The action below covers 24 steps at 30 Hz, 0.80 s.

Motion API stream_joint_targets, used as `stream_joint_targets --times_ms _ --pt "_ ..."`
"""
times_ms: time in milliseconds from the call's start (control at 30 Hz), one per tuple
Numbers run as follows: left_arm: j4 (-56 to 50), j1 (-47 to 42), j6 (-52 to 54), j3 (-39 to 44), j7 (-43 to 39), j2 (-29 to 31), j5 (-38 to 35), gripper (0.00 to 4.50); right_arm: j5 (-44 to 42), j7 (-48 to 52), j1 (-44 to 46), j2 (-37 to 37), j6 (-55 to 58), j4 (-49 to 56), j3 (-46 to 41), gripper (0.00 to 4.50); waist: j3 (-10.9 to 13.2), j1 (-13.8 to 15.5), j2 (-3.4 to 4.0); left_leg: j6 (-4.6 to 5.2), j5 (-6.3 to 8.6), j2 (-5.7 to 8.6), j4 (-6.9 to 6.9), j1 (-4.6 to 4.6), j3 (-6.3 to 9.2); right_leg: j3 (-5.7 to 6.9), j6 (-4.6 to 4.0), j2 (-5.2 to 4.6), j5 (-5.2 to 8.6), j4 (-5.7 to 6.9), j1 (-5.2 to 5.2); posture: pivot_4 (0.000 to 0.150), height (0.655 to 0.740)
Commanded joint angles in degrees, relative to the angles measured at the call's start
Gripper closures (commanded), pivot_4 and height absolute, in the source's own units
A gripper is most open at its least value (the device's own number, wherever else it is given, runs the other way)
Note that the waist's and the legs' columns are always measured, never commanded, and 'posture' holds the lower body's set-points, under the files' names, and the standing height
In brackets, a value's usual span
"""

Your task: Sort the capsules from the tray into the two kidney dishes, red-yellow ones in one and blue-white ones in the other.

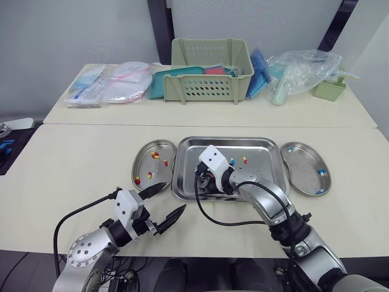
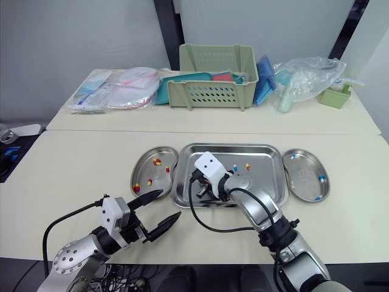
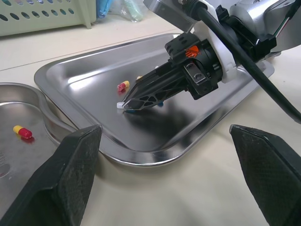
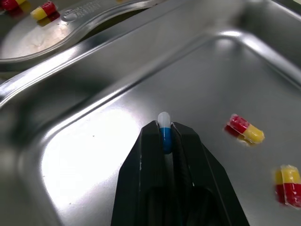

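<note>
The steel tray (image 1: 262,159) lies mid-table between two kidney dishes. The left dish (image 1: 144,163) holds several red-yellow capsules (image 1: 155,155); the right dish (image 1: 302,159) holds blue-white capsules (image 1: 321,172). My right gripper (image 4: 163,134) is down in the tray's near left part, shut on a blue-white capsule (image 4: 163,126) whose white end pokes out past the tips. Two red-yellow capsules (image 4: 244,129) lie loose on the tray floor close by. My left gripper (image 1: 174,196) hangs open and empty over the table just in front of the left dish.
On the back table stand a green basket (image 1: 209,70), sealed packets (image 1: 112,85), a clear plastic bag (image 1: 301,73) and a small green box (image 1: 329,89). A seam separates the two tables. A black cable (image 1: 219,220) loops from my right arm over the tray's front edge.
</note>
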State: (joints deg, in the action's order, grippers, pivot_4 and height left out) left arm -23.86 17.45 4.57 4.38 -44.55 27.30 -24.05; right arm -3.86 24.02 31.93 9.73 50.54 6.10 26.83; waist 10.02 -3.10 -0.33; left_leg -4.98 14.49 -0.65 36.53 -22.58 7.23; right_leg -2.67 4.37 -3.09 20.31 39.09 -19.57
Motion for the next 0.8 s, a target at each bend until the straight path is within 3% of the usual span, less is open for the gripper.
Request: stream_joint_targets --times_ms 33,200,467,800 --pt "-0.3 0.6 -1.3 0.6 -0.6 0.6 0.0 0.0 0.8 1.9 0.2 1.0 -2.0 1.7 1.2 4.48 0.0 0.0 0.0 0.0 0.0 0.0 0.0 0.0 0.0 0.0 0.0 0.0 0.0 0.0 0.0 0.15 0.74" --pt "0.2 -0.1 -2.2 0.7 -3.8 2.0 -1.0 0.0 -0.8 5.3 -0.3 4.6 -1.5 8.2 -0.6 4.48 0.0 0.0 0.02 0.0 0.0 0.0 0.0 -0.05 0.0 0.0 0.0 0.0 0.0 -0.01 -0.04 0.15 0.74" --pt "1.5 -4.1 -3.5 -0.7 -15.1 5.9 -5.7 0.0 -9.0 11.6 -6.1 15.1 5.5 25.0 -11.6 4.48 0.0 0.4 0.04 0.0 0.0 0.0 0.0 -0.2 0.06 0.09 0.0 -0.01 0.0 -0.08 -0.08 0.15 0.74" --pt "2.6 -7.2 -5.3 -4.0 -20.0 4.1 -6.0 0.0 -20.6 15.6 -19.0 27.9 15.4 35.8 -39.5 4.48 0.0 1.3 0.05 0.0 0.0 0.02 0.0 -0.22 -0.02 0.06 0.0 -0.02 0.0 -0.12 -0.03 0.15 0.74"
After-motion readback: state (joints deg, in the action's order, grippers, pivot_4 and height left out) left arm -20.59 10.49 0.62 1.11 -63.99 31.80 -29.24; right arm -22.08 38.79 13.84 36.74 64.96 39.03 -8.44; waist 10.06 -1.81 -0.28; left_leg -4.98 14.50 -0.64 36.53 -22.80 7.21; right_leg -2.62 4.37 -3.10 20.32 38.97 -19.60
